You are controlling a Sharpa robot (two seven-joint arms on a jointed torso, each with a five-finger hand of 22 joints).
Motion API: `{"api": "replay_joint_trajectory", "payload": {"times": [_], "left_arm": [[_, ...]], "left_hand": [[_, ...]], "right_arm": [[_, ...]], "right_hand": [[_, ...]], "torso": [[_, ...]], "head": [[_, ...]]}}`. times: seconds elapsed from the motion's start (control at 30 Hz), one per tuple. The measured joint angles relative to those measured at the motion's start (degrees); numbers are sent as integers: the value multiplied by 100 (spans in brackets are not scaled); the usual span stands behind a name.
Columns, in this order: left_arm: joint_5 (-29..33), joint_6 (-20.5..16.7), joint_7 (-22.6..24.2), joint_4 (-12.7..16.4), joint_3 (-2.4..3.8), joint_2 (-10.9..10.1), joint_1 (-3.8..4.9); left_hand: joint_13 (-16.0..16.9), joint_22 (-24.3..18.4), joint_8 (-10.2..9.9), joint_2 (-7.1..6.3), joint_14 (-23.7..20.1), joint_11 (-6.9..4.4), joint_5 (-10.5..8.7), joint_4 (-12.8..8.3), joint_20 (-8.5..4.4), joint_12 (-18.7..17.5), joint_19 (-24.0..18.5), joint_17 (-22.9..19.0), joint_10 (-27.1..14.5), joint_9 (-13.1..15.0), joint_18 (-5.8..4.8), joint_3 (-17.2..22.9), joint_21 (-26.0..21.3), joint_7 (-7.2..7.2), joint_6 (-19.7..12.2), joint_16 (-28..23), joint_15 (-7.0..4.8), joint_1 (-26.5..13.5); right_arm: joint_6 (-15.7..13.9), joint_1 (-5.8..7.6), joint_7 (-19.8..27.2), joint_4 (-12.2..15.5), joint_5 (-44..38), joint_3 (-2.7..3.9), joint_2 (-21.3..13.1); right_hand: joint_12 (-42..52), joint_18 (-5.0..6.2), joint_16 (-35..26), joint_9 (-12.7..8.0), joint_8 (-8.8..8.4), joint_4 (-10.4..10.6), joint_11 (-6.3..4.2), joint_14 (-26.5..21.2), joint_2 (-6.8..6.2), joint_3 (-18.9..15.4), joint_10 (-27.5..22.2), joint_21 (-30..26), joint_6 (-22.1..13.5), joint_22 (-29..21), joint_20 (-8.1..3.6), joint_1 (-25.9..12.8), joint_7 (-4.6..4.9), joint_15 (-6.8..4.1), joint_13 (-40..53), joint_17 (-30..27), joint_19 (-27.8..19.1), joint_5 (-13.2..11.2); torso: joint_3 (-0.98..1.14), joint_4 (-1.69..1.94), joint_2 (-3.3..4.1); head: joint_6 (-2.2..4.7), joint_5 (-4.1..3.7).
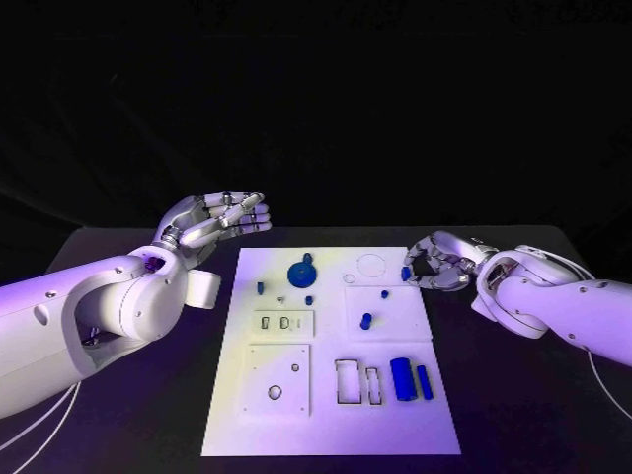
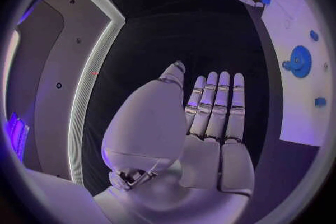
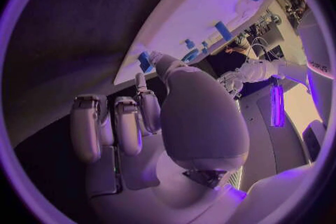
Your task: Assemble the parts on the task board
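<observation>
Head view: task board (image 1: 331, 415) runs lengthwise away from robot; right robot hand (image 1: 437, 265) apparently pinches a small blue part (image 1: 406, 273).

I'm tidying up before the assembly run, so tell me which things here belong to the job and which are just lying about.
Belongs to the job:
- white board
- blue disc
- two blue cylinders
- small blue pegs
- small blue piece pinched by the right robot hand
- left robot hand, holding nothing

Just lying about:
- nothing visible apart from the black table
</observation>
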Motion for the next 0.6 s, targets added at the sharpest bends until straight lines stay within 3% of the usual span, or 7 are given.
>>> {"api": "replay_joint_trajectory", "payload": {"times": [0.6], "left_arm": [[0,3,-4,4,0,-9,0]], "left_hand": [[0,-7,0,0,0,21,0,0,0,0,0,0,20,1,0,0,0,0,0,0,0,0]], "right_arm": [[19,-50,15,-116,19,1,135]], "right_hand": [[80,0,0,-39,22,-62,-41,0,40,233,42,0,170,-1,0,40,-10,0,-1,-1,0,22]], "torso": [[3,-10,-7]], "head": [[3,43]]}}
